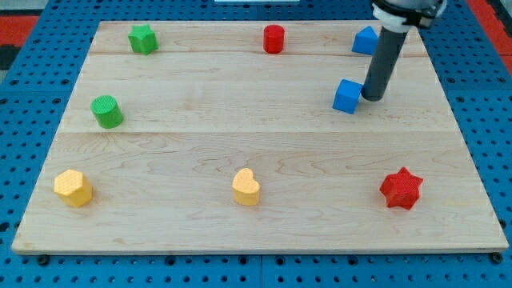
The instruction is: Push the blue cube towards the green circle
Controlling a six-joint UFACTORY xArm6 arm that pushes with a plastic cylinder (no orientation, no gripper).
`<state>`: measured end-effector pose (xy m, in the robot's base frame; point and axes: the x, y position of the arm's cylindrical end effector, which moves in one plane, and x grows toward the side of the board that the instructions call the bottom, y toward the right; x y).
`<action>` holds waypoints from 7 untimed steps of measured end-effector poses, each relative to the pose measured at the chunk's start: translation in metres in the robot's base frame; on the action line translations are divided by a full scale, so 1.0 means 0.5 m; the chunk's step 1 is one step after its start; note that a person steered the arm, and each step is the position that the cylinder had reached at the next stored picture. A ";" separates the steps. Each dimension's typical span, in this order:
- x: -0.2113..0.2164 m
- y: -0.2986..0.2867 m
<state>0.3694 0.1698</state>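
The blue cube (347,96) lies on the wooden board at the view's upper right. The green circle, a short green cylinder (106,111), stands far off at the view's left. My tip (372,97) is on the board right beside the cube, against its right side. The dark rod rises from there up towards the view's top right.
A second blue block (365,40) sits at the view's top right, partly behind the rod. A red cylinder (274,38) is at the top middle, a green star (142,38) at the top left. A yellow hexagon (73,188), a yellow heart (246,187) and a red star (401,189) lie along the bottom.
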 end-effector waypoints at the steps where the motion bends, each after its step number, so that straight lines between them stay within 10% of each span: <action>1: 0.006 -0.078; 7: 0.038 -0.558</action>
